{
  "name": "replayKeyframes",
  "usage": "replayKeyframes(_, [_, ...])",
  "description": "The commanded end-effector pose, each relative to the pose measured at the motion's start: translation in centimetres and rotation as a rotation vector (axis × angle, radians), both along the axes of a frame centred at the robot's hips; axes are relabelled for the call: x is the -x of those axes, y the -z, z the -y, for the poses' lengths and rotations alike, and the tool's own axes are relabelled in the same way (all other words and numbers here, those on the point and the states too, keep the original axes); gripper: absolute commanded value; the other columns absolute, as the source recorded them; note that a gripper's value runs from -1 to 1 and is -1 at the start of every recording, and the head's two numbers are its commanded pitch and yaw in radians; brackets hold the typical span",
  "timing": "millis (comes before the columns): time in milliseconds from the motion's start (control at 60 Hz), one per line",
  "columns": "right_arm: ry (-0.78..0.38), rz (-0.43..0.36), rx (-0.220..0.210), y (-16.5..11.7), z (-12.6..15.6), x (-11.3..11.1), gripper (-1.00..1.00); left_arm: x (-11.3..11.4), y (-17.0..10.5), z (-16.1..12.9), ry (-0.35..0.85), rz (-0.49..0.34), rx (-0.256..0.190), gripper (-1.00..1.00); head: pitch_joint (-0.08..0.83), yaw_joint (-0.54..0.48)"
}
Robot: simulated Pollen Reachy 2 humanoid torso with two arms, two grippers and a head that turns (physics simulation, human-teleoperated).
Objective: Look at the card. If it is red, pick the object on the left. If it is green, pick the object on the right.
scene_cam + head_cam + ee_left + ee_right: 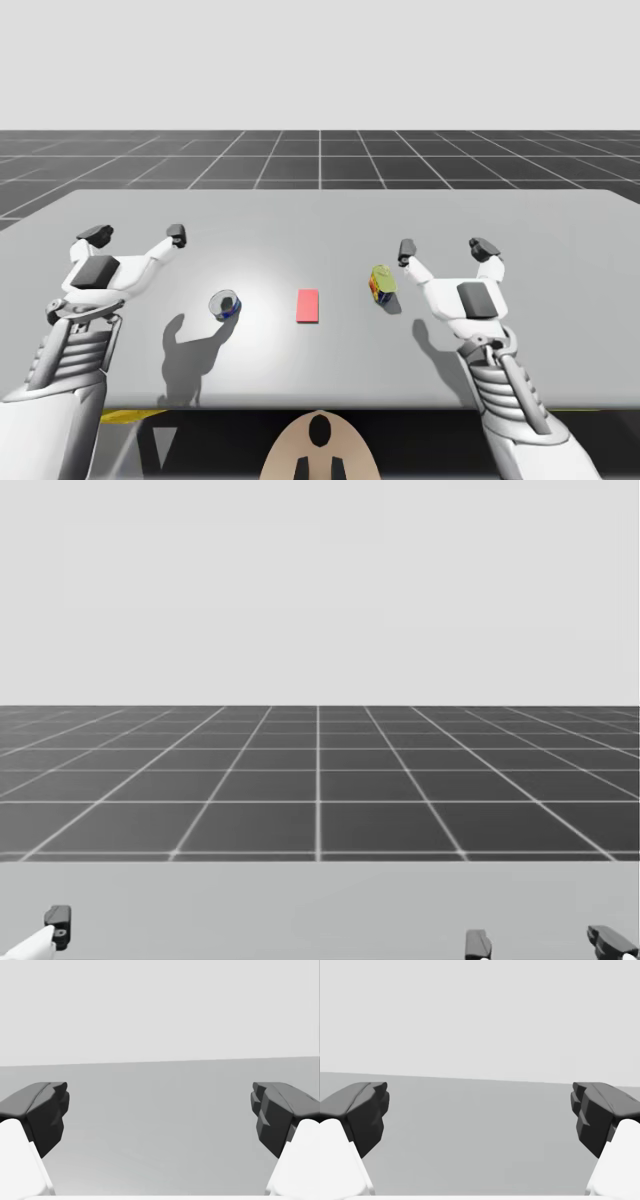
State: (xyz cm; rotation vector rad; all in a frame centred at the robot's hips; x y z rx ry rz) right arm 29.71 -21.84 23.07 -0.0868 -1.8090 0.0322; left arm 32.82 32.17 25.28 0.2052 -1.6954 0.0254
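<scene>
High view: red card (308, 305), so you want the blue can (225, 304) at its nine o'clock. Your left gripper (136, 236) and right gripper (446, 247) are spread; clip that can and it may roll.

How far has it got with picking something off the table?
Nothing is done yet. The card is red, so the blue can on the left is the one to pick; it is untouched. In hand: nothing, my left gripper and right gripper both hang open. The whole pick is left.
</scene>
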Motion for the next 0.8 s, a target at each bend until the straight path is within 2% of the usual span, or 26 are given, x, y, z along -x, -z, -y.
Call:
replayKeyframes(17, [0.018, -0.017, -0.04, 0.34, -0.74, 0.32, -1.0, -0.03, 0.08, 0.06, 0.003, -0.003, -0.002, -1.0, 0.007, 0.0])
replayKeyframes(150, [-0.015, -0.008, -0.032, 0.0, -0.93, 0.45, -1.0, -0.02, 0.12, 0.11, 0.002, -0.003, 0.0, -1.0, 0.027, 0.0])
replayKeyframes(233, [-0.014, -0.017, -0.026, 0.15, -1.01, 0.4, -1.0, -0.02, 0.18, 0.2, 0.003, -0.006, 0.0, -1.0, 0.071, 0.0])
replayKeyframes(800, [0.005, -0.012, -0.011, 0.3, -0.89, 0.2, -1.0, -0.11, 0.3, 0.3, 0.01, -0.01, -0.012, -1.0, 0.468, 0.0])
